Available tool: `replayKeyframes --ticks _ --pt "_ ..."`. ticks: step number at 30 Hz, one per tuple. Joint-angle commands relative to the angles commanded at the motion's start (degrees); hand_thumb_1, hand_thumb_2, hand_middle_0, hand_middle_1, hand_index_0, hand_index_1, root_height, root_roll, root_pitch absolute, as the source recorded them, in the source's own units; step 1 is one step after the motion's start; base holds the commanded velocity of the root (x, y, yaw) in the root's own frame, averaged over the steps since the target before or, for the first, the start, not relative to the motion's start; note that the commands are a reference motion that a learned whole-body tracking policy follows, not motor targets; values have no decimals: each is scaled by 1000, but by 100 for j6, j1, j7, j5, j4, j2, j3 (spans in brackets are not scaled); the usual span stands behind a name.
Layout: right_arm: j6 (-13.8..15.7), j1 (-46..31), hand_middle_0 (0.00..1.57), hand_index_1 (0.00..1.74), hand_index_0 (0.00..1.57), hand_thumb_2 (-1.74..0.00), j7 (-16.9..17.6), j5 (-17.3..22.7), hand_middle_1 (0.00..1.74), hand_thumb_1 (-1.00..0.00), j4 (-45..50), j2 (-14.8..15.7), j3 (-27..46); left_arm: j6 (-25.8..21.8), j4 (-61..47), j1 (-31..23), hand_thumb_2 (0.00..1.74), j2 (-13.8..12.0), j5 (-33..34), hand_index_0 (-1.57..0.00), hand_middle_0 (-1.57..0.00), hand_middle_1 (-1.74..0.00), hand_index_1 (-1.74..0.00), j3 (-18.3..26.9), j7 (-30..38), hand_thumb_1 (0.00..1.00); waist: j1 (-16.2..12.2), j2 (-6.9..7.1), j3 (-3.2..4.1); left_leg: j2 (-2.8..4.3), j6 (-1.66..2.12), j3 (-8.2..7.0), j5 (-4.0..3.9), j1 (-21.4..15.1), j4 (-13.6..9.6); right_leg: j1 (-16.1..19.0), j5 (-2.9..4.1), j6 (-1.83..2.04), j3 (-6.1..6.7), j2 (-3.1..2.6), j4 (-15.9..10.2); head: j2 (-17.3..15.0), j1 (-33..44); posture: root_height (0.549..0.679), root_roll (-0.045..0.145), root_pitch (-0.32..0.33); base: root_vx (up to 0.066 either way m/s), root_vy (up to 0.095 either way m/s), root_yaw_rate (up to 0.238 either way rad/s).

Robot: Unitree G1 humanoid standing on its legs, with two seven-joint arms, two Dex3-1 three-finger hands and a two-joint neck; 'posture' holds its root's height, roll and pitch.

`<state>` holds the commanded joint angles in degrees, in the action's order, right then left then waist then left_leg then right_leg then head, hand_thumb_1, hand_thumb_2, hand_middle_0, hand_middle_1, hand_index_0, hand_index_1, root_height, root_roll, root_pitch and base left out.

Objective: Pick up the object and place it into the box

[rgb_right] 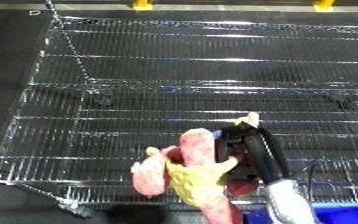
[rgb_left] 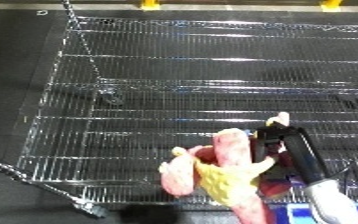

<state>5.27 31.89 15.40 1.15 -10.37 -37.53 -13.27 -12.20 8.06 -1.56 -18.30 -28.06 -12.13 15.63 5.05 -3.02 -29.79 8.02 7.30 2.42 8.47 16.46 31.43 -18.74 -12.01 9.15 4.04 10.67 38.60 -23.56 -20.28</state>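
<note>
A chrome wire rack (rgb_left: 202,85) of tiered shelves stands on dark floor (rgb_left: 15,60), yellow marks (rgb_left: 149,5) beyond.

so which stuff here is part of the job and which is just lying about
Job:
- pink and yellow soft object, held up
- right hand, fingers curled on it
- blue bin, bottom right corner

Just there:
- wire rack shelves
- yellow markers at the top edge

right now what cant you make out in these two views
- Blue bin: only a corner shows, cut off by the lower edge in both views; its contents are hidden.
- Right robot hand: the pink and yellow object covers its fingers, so the grip is unclear.
- Pink and yellow object: a plush toy, but which animal is unclear.
- Left robot hand: in neither view.
</note>
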Motion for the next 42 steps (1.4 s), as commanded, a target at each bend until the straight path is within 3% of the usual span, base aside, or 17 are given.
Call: replayKeyframes --ticks 8,18,24,27,35,38,42 --pt "132 -1216 1570 1740 1570 -1740 370 31 1740 -1000 952 167 1296 79 -166 -149 1740 117 20 -1570 -1570 -1740 -1740 159 86 1000 -421 -61 4 50 -13 -177 34 -232 -3 172 48 4 107 -16 -98 -192 -692 634 48 -164 7 -13 -148" --pt "302 -2647 1570 1740 1570 -1740 801 151 1740 -1000 1345 433 2790 147 -331 -368 1740 221 13 -1570 -1570 -1740 -1740 357 89 1000 -1031 -164 104 76 -33 -430 111 -448 -15 300 151 16 311 -68 -317 -633 -1211 636 59 -181 7 3 -194" --pt "416 -3287 1570 1740 1570 -1740 1080 196 1740 -1000 1359 575 3532 158 -403 -465 1740 231 9 -1570 -1570 -1740 -1740 337 57 1000 -1397 -281 165 97 -42 -601 137 -578 -70 354 178 26 427 -105 -449 -930 -1742 638 64 -182 9 23 -190" --pt "502 -3474 1570 1740 1570 -1740 1230 341 1740 -1000 1259 674 3790 155 -376 -515 1740 242 -21 -1570 -1570 -1740 -1740 284 44 1000 -1578 -357 183 102 -40 -677 142 -641 -118 373 191 24 469 -125 -518 -1117 -1982 639 66 -181 4 32 -170" --pt "890 -3459 1570 1740 1570 -1740 1634 1130 1740 -1000 634 886 4200 59 -202 -552 1740 236 -167 -1570 -1570 -1740 -1740 106 13 1000 -1865 -538 210 93 -32 -846 131 -735 -234 388 240 21 543 -136 -652 -1155 -2431 642 75 -172 -2 28 -106" --pt "1024 -3362 1334 1479 1334 -1479 1742 1477 1479 -850 231 871 4314 23 -158 -554 1740 197 -202 -1570 -1570 -1740 -1740 46 -32 1000 -1907 -597 230 77 -25 -878 131 -750 -267 391 256 15 548 -129 -677 -1163 -2598 643 78 -169 -4 15 -28" --pt "1079 -3260 1020 1131 1020 -1131 1939 1653 1131 -650 -225 761 4473 -24 -130 -562 1740 158 -231 -1570 -1570 -1740 -1740 -7 -55 1000 -1924 -658 255 60 -17 -896 130 -758 -298 403 264 11 549 -123 -711 -1180 -2765 645 80 -165 3 2 -3"
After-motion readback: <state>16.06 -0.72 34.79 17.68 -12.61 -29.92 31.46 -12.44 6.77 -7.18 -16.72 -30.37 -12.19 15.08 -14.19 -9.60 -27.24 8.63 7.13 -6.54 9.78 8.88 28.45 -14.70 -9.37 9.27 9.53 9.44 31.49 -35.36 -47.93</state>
